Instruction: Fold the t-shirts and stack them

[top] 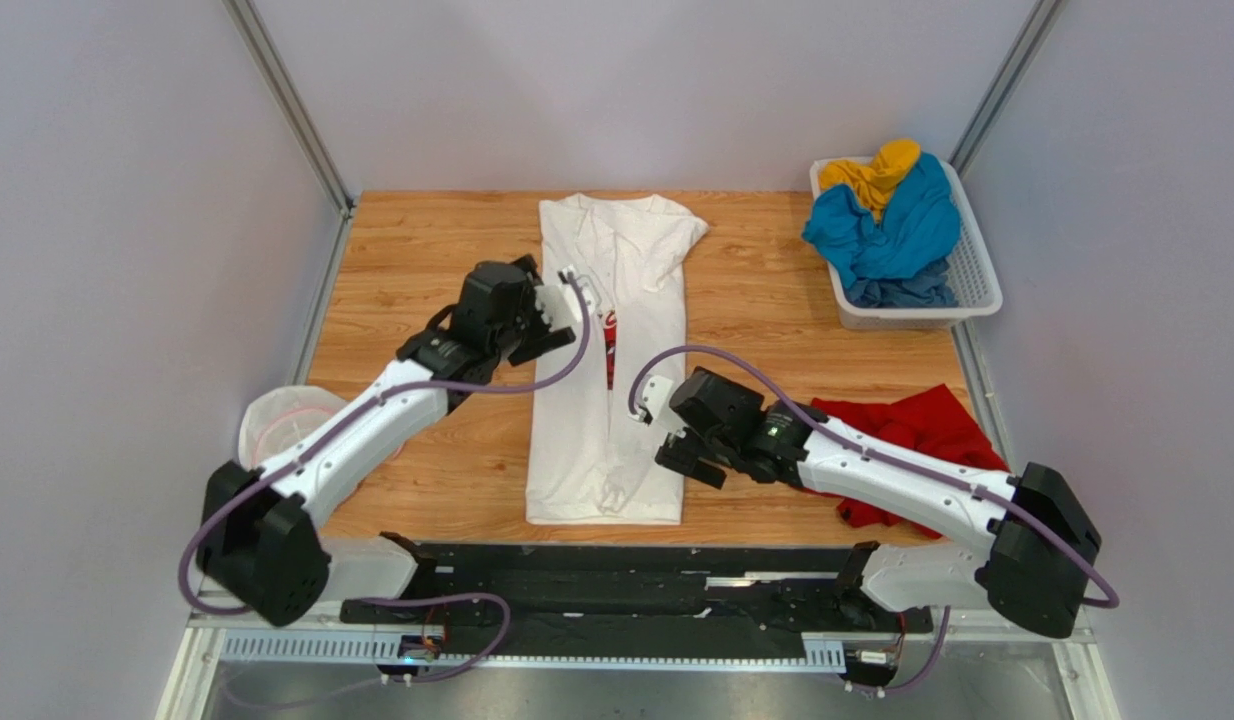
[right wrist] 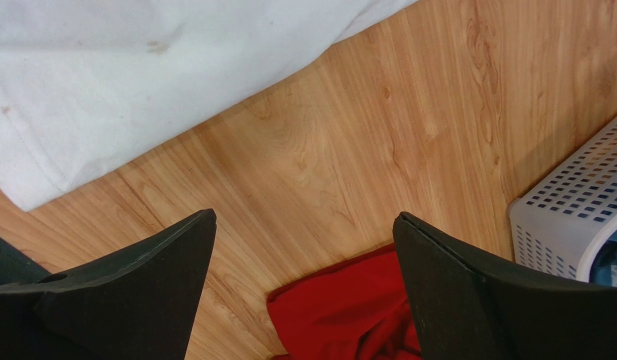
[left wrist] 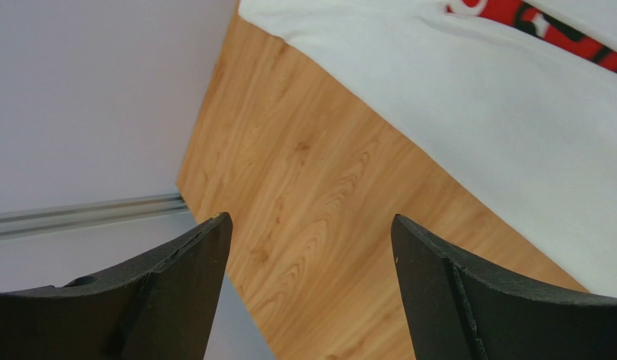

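Currently mid-fold | white t-shirt [top: 608,375] lies as a long narrow strip down the desk [top: 413,255] centre | left claw [left wrist: 311,219] released, empty, beside its left edge | right claw [right wrist: 305,216] released, empty, near its lower right edge | next, likely: grip near hem, carry it toward collar
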Controlling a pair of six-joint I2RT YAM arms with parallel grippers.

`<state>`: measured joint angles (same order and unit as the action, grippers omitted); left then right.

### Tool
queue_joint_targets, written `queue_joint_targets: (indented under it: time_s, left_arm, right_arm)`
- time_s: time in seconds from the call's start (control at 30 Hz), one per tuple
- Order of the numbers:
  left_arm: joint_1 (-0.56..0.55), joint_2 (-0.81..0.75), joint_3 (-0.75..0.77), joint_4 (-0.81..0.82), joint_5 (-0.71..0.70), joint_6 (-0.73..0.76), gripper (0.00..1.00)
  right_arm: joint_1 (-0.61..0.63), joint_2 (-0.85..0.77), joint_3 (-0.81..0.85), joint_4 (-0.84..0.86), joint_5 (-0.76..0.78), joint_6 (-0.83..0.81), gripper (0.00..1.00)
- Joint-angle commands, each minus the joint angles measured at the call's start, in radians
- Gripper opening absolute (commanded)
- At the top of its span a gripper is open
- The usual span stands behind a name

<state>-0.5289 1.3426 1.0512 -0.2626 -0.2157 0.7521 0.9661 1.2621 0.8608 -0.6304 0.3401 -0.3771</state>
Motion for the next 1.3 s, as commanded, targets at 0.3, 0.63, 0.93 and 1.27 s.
queue_joint_targets:
  time_s: [0.3, 0.63, 0.93, 1.27]
  left_arm:
    - [-0.036, -0.37, -0.336, -0.345, 0.468, -0.213, 0.79]
    - [-0.043, -0.306, -0.346, -0.438, 0.68, -0.217, 0.77]
    - [-0.045, -0.217, -0.361, -0.573, 0.679, 0.016, 0.76]
    - [-0.085, -0.172, -0.359, -0.589, 0.662, 0.043, 0.76]
  right_arm:
    - [0.095, -0.03, -0.092, 0.041, -0.052, -0.011, 0.86]
    - [0.178, 0.079, -0.098, 0.109, -0.033, -0.055, 0.78]
    - [0.183, 0.1, -0.072, 0.115, -0.035, -0.049, 0.76]
    - [0.195, 0.096, -0.1, 0.144, -0.029, -0.075, 0.74]
